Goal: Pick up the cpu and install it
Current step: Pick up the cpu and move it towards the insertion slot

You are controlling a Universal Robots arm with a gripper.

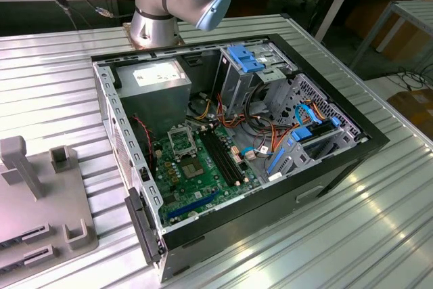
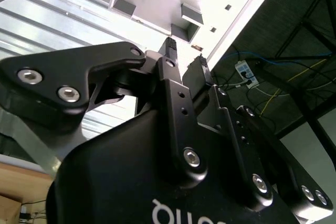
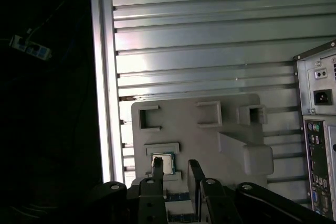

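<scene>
The end effector (image 3: 176, 174) hangs released, its two black fingers (image 3: 157, 170) spread with nothing between them, clear above the grey holder tray (image 3: 210, 140). Straight beyond the fingertips the cpu (image 3: 167, 163) lies flat in a shallow pocket of that tray, partly behind one finger rather than centred in the gap; it is a small square with a dull grey metal lid. Farther off on the ribbed metal surface (image 3: 199, 51) stands the open computer case (image 1: 108, 99), green motherboard (image 1: 196, 174) showing.
</scene>
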